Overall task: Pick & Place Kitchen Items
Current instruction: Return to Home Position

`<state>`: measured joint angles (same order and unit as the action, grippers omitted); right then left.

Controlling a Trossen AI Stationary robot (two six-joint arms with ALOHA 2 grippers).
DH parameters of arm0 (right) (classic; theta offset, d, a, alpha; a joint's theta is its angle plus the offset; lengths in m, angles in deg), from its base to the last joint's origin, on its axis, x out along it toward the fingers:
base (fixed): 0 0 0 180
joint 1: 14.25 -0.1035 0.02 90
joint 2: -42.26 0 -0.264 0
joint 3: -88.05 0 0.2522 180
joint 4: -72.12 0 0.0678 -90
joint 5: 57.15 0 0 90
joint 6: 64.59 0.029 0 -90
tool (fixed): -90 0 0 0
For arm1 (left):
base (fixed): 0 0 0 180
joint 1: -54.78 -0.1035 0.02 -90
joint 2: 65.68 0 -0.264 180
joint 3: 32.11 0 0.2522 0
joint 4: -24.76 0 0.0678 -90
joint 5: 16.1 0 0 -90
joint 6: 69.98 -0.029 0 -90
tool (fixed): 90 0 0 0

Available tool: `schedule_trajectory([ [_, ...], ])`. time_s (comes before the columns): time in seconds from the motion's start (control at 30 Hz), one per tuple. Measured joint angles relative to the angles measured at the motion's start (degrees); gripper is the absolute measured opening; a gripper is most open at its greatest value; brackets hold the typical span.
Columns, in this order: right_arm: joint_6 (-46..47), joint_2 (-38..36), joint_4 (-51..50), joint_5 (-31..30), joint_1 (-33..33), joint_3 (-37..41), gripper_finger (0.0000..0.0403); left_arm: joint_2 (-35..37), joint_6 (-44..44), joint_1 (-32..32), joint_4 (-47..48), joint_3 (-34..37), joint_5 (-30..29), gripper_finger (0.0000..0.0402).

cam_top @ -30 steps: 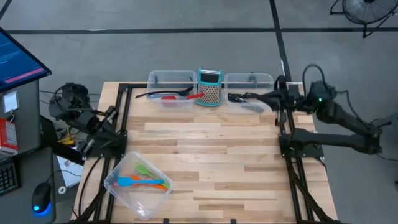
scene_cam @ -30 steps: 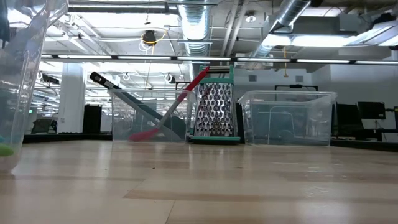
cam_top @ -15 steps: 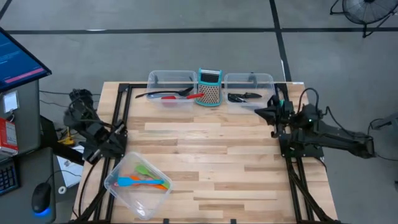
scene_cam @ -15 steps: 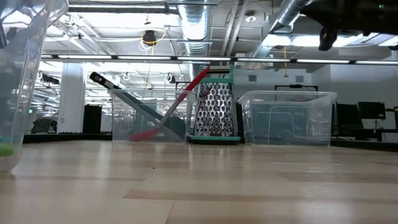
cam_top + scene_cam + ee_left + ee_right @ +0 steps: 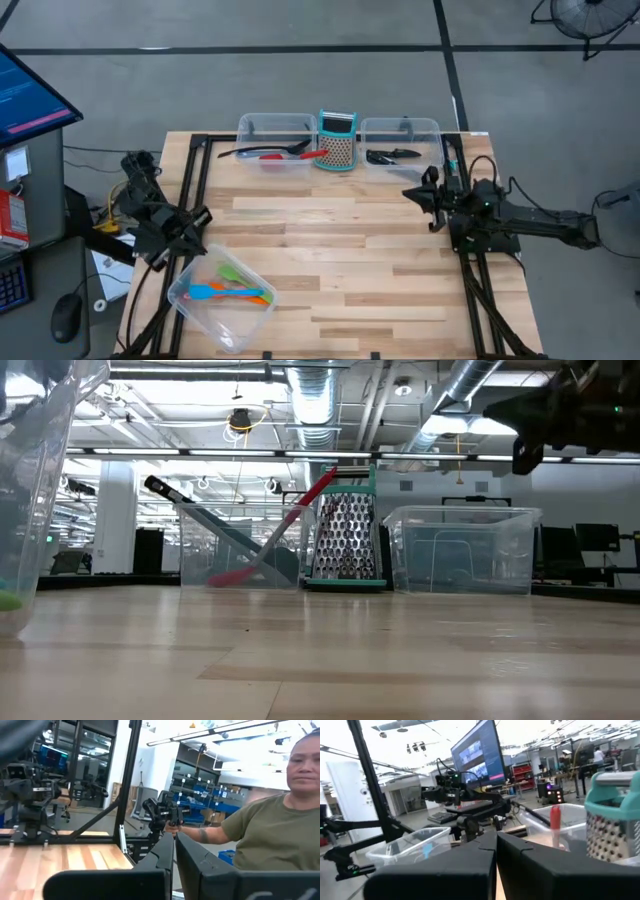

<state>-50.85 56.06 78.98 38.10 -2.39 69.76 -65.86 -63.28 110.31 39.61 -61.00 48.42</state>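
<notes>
Red, black and grey spoons (image 5: 275, 153) lie in the far-left clear tub (image 5: 250, 128), the red one leaning on its wall in the low view (image 5: 300, 510). Black-handled knives (image 5: 390, 155) lie in the far-right tub (image 5: 432, 128). Orange, blue and green spatulas (image 5: 232, 290) lie in the near-left tub (image 5: 185, 300). My left gripper (image 5: 203, 213) is shut and empty at the table's left edge, just beyond the spatula tub. My right gripper (image 5: 408, 192) is shut and empty above the table at the right, on the near side of the knife tub.
A teal-framed metal grater (image 5: 337, 140) stands between the two far tubs. Black frame rails (image 5: 200, 170) run along both side edges. The middle of the wooden table (image 5: 330, 250) is bare. A person (image 5: 270, 825) shows beyond the table in the left wrist view.
My right gripper has drawn back from over the knife tub toward the table's near edge and gone down, its arm folding low. My left gripper has moved toward the near edge and a little to the right, closer to the spatula tub.
</notes>
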Motion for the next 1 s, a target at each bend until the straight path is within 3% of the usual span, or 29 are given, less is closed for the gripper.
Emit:
schedule_trajectory([
  [0.13,-0.2,0.0,5.9,-1.3,-1.5,4.1,0.0,0.1,0.4,0.0,-4.7,4.7,0.8,0.0002],
  [0.47,-0.2,0.1,5.1,-1.9,-3.9,4.1,0.0,0.2,1.2,0.0,-17.4,14.8,2.4,0.0002],
  [0.67,-2.3,0.1,5.1,-2.0,-6.2,4.1,0.0,-0.2,-2.1,0.0,-17.4,14.8,5.0,0.0002],
  [1.0,-3.2,0.0,3.2,-3.8,-6.3,4.1,0.0,-0.2,-3.8,0.0,-17.6,14.8,0.4,0.0004],
])
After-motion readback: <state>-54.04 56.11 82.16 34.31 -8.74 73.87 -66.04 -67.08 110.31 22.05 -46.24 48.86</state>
